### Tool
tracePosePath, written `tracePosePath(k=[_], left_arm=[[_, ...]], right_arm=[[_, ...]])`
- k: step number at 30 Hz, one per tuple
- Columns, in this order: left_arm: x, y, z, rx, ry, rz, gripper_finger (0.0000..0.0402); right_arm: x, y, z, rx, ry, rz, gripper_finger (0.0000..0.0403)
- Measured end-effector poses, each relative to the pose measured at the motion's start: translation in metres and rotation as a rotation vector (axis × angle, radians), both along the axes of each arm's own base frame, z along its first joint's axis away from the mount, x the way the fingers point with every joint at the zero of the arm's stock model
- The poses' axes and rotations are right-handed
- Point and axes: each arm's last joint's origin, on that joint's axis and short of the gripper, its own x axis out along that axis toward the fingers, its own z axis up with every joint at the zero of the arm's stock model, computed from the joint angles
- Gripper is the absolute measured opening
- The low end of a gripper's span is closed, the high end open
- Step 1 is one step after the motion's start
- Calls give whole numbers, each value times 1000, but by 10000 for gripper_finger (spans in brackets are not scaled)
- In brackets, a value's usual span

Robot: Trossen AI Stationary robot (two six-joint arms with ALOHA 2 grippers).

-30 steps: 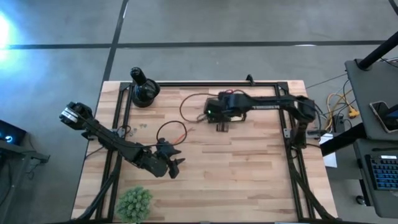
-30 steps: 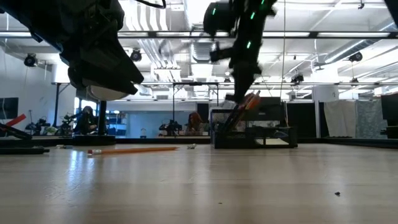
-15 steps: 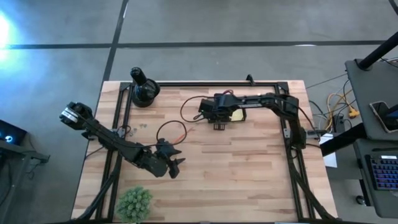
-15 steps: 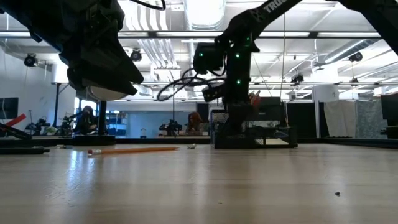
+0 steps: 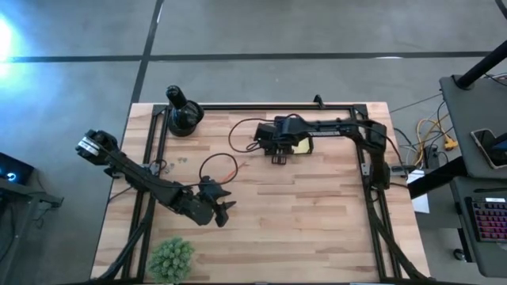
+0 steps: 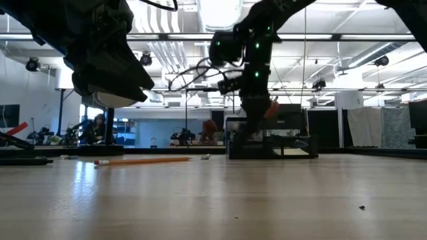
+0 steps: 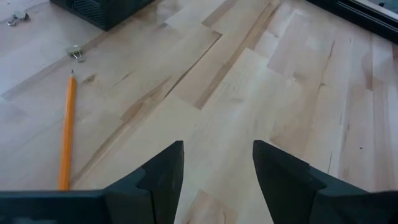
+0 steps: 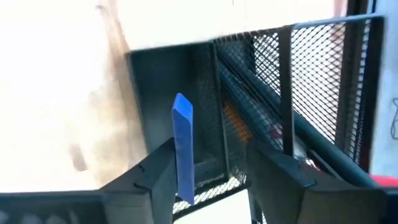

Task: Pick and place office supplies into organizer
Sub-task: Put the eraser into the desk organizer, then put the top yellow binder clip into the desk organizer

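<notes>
We have the right gripper [image 5: 273, 150] directly over the black wire-mesh desk organizer [image 8: 292, 81] at the far middle of the wooden table [image 5: 317, 222]. Its fingers stand apart, and a flat blue marker-like stick [image 8: 183, 146] shows between them in the wrist view, above a mesh compartment; whether a finger touches it we can't tell, the view is blurred. Orange and red items look already stowed inside the organizer. The left gripper [image 7: 214, 165] hovers open near the table's front-left, holding nothing, with the thin orange pencil [image 7: 66, 130] and a small metal binder clip [image 7: 77, 54] lying loose ahead of it. Risks: the blue stick could catch on the mesh divider and tip out, or the retracting fingers could snag the wire wall and drag the light organizer.
</notes>
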Motion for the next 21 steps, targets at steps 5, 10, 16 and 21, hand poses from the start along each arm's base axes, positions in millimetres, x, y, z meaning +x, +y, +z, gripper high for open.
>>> tracePosePath(k=[5, 10, 16, 21], left_arm=[[0, 0, 16, -32, -52, -9, 178], [-7, 8, 40, -1, -112, -40, 178], [-18, 24, 50, 44, -86, -22, 178], [-23, 29, 47, 68, -36, -13, 178]], right_arm=[[-1, 1, 5, 1, -27, -29, 191], [1, -3, 0, -7, -36, -52, 191], [3, -5, -21, -51, 43, -69, 202], [5, -7, -18, -193, 10, -165, 205]])
